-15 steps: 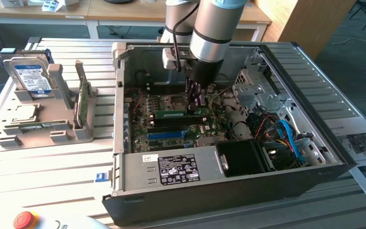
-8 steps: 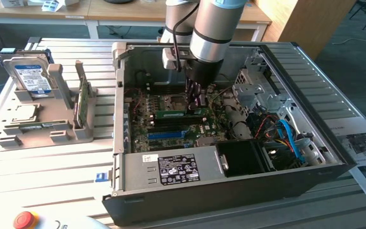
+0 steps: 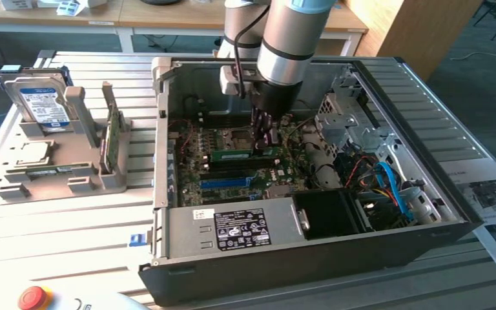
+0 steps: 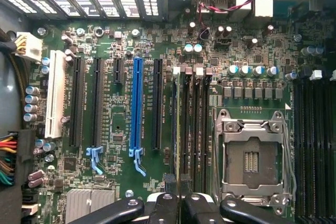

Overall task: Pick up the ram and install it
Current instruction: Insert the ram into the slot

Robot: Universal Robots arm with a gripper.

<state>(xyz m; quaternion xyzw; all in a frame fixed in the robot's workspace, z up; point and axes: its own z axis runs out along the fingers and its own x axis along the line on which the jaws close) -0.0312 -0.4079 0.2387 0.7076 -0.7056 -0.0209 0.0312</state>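
Gripper (image 3: 265, 147) pinches the ram (image 3: 235, 154), nearly closed, the stick jutting toward nine o'clock in the exterior view; held off-centre, it may tilt and jam in the DIMM slot (image 4: 195, 124)

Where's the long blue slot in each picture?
Exterior view: the blue slot lies on the motherboard, close to the labelled grey box.
Wrist view: the blue slot runs between long black slots.
Shared landmark: the silver processor socket, off to one side of it in both.
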